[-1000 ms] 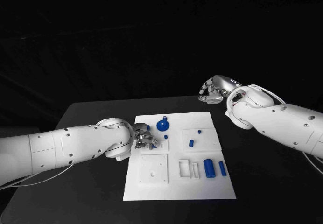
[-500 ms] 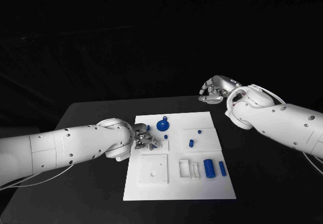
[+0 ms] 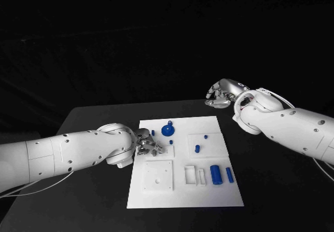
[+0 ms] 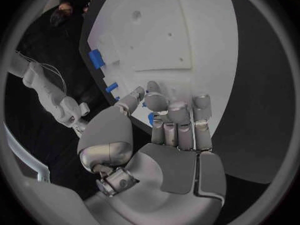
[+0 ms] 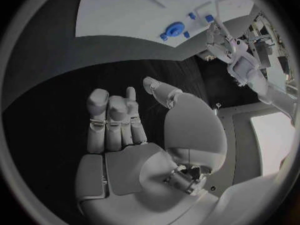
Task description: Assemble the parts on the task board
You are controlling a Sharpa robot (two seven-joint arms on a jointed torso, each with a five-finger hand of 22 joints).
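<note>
- The left hand (image 3: pixel 147 145) sits left of centre in the head view, low over the left edge of the task board (image 3: pixel 187 193). Its fingers (image 4: pixel 178 116) are curled in; a small blue part (image 4: pixel 150 118) peeps out just beside the fingertips in the left wrist view, but I cannot tell whether it is gripped or merely lies beneath them.
- The task board lies in the middle of the black table (image 3: pixel 90 121), reaching from the centre toward the lower middle of the frame.
- Near the board's upper edge stands a round blue part (image 3: pixel 168 129), with a thin blue peg (image 3: pixel 153 132) to its left and a small blue piece (image 3: pixel 171 142) just below it.
- Right of centre on the board are two small blue pieces (image 3: pixel 198 148), one above the other.
- In the board's lower right part lie a blue cylinder (image 3: pixel 215 174) and a slimmer blue bar (image 3: pixel 229 175), side by side.
- The right hand (image 3: pixel 223 94) hovers in the upper right, beyond the board's far corner, well apart from the parts. Its fingers (image 5: pixel 109 116) are curled in with nothing in them.
</note>
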